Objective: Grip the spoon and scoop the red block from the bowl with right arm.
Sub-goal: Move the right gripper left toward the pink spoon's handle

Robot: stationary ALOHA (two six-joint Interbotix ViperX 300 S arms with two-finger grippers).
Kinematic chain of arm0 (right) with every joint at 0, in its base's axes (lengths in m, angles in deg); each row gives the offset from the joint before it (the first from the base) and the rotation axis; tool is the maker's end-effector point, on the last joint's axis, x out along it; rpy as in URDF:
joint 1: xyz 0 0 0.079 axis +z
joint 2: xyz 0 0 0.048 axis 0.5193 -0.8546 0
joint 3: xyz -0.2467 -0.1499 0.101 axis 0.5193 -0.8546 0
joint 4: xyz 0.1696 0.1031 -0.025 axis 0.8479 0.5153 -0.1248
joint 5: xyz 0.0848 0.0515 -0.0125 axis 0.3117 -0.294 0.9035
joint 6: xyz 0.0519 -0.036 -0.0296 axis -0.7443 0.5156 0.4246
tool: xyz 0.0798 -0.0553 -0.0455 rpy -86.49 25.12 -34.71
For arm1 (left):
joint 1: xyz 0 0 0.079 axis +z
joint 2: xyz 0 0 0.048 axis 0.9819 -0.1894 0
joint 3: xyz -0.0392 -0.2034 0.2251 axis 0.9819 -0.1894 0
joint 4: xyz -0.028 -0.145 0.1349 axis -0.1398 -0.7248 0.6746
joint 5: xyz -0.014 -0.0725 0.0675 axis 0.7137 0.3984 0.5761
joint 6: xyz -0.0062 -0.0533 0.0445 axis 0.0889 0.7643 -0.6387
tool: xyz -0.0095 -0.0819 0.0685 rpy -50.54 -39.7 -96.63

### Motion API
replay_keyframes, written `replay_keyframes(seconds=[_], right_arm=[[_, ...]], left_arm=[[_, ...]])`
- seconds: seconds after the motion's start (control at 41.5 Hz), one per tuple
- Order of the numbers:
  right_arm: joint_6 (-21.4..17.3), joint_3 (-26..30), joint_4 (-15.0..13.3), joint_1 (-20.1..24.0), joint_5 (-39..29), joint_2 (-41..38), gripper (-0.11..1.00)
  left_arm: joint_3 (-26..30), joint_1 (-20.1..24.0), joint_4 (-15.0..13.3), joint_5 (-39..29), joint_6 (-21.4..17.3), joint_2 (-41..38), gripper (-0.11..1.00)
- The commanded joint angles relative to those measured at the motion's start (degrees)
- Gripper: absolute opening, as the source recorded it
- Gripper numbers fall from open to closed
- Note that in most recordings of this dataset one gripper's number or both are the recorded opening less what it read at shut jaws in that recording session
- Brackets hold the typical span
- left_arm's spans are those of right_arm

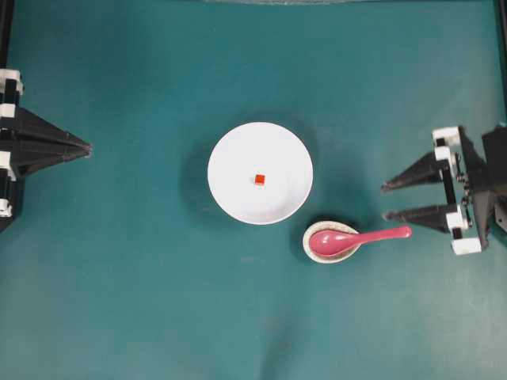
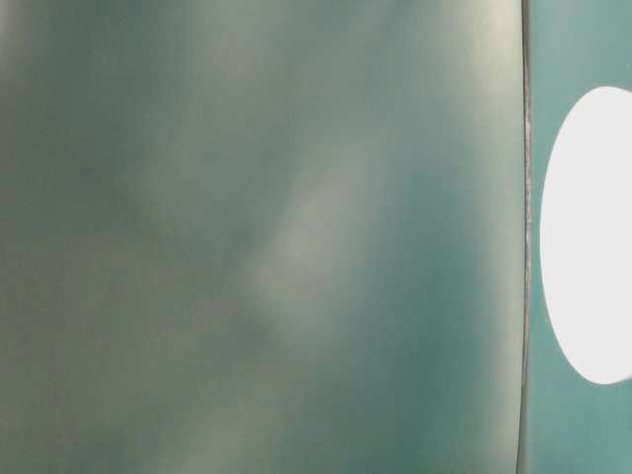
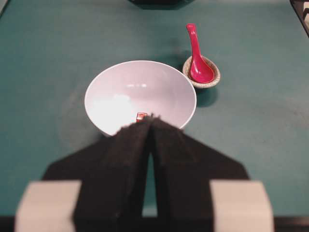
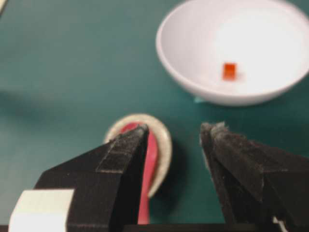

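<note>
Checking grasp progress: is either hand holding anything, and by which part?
Nothing is held. The right hand is open, short of the spoon; the left hand is shut, empty.

The right gripper (image 4: 174, 133) fills the bottom of the frame with its two black padded fingers (image 4: 120, 159) spread wide apart. Behind the left finger lies the pink spoon (image 4: 150, 159), resting in a small speckled dish (image 4: 164, 145) on the teal table (image 4: 67, 63). Farther off, upper right, the white bowl (image 4: 193, 79) holds the red block (image 4: 229, 71).
</note>
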Motion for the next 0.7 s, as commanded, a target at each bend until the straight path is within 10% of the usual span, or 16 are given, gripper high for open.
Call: replay_keyframes(seconds=[0.0,0.675], right_arm=[[0.09,-0.97,1.67,2.20,5.98,-2.11,0.54],[0.09,-4.39,7.65,11.34,32.70,-30.15,0.53]], left_arm=[[1.58,0.18,0.18,0.26,-0.09,-0.26,0.00],[1.58,0.18,0.35,0.26,-0.18,-0.44,0.00]])
